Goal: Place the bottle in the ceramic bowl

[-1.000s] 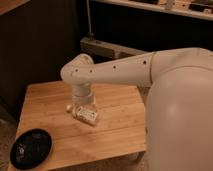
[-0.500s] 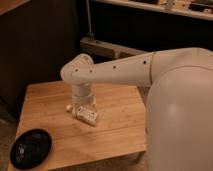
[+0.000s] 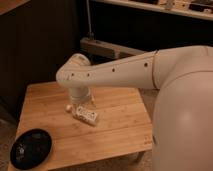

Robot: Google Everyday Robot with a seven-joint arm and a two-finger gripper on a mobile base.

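The tool (image 3: 83, 103) hangs over the middle of the counter (image 3: 117, 125), jaws wide and apparently empty, poised for the bottle (image 3: 86, 115) lying just beneath. The ceramic bowl (image 3: 31, 148) sits at the near left corner.

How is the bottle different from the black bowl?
The bottle is small and pale; the ceramic bowl is wide and glossy black. The bottle lies on its side mid-table, just under the gripper; the ceramic bowl sits upright at a front corner, away from it. Both rest on the wooden table.
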